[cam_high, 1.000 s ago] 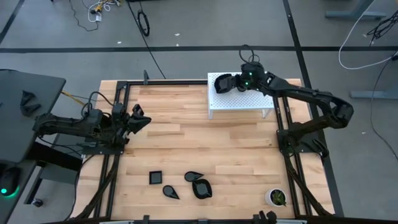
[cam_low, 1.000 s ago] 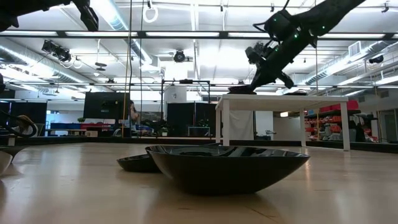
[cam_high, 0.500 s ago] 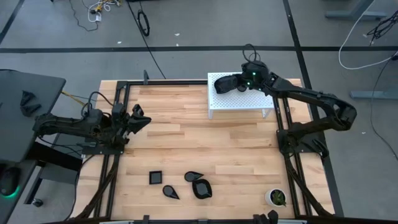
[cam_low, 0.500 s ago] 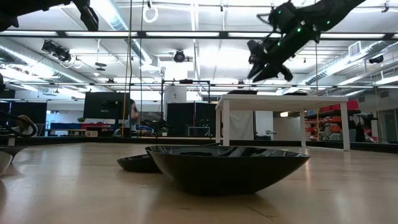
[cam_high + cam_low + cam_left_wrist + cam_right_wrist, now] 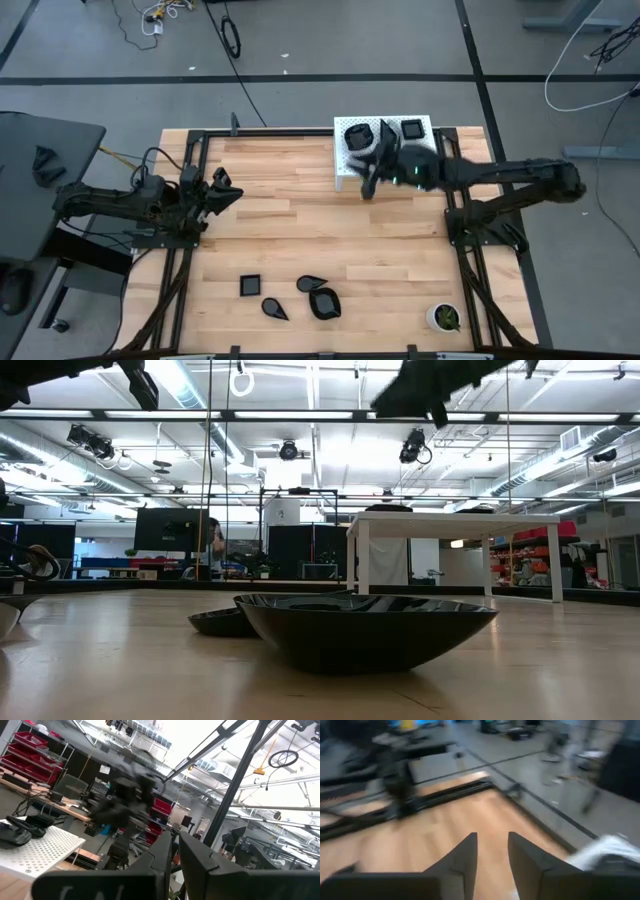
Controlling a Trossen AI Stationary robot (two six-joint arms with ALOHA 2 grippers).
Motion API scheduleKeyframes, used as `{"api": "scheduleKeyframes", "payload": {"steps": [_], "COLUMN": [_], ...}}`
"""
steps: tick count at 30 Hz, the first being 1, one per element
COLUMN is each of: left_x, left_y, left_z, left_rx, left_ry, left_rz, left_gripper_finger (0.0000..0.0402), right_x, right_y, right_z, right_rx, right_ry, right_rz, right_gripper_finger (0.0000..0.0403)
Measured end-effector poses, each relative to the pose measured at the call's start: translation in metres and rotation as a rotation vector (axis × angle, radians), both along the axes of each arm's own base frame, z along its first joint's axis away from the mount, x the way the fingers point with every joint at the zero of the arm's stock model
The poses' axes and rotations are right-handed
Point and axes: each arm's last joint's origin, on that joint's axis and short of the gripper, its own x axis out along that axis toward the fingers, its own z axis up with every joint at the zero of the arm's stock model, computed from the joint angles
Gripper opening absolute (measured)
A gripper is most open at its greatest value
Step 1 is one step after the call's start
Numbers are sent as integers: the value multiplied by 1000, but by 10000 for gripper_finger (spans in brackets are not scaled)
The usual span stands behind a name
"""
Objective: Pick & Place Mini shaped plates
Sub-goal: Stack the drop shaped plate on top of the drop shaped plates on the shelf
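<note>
Several glossy black mini shaped plates lie on the table's near part: a square one, two teardrops and a rounded one, which fills the low view. More plates rest on the white perforated stand at the far edge. My right gripper hangs open and empty in the air just off the stand's near edge; its fingers show a gap between them. My left gripper waits shut at the table's left, raised.
A small white cup with green contents stands at the near right corner. Black frame rails run along the table's left and right sides. Bare wood lies between the stand and the near plates.
My right gripper has let go of a plate on the white stand, risen and swung fast off the stand toward the table's near side, rolling as it went. The plate stays on the stand.
</note>
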Motion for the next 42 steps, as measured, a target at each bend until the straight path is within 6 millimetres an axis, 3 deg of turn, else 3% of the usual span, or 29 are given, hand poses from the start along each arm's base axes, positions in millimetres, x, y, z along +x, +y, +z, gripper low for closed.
{"api": "scheduleKeyframes", "payload": {"steps": [6, 10, 17, 23, 28, 42], "left_x": [0, 0, 0, 0, 0, 0], "left_y": [0, 0, 0, 0, 0, 0], "left_z": [0, 0, 0, 0, 0, 0], "left_rx": [0, 0, 0, 0, 0, 0], "left_ry": [0, 0, 0, -1, 0, 0], "left_rz": [0, 0, 0, 0, 0, 0], "left_gripper_finger": [42, 42, 42, 42, 42, 42], "right_x": [27, 44, 90, 116, 122, 137], "right_y": [85, 126, 182, 194, 192, 157], "right_z": [-16, -39, -76, -121, -158, -168], "right_rx": [-103, -123, 120, 336, 429, 435], "right_ry": [-32, -37, 145, 573, 727, 697], "right_rz": [258, 365, 592, 629, 613, 414], "right_gripper_finger": [73, 48, 11, 6, 6, 4]}}
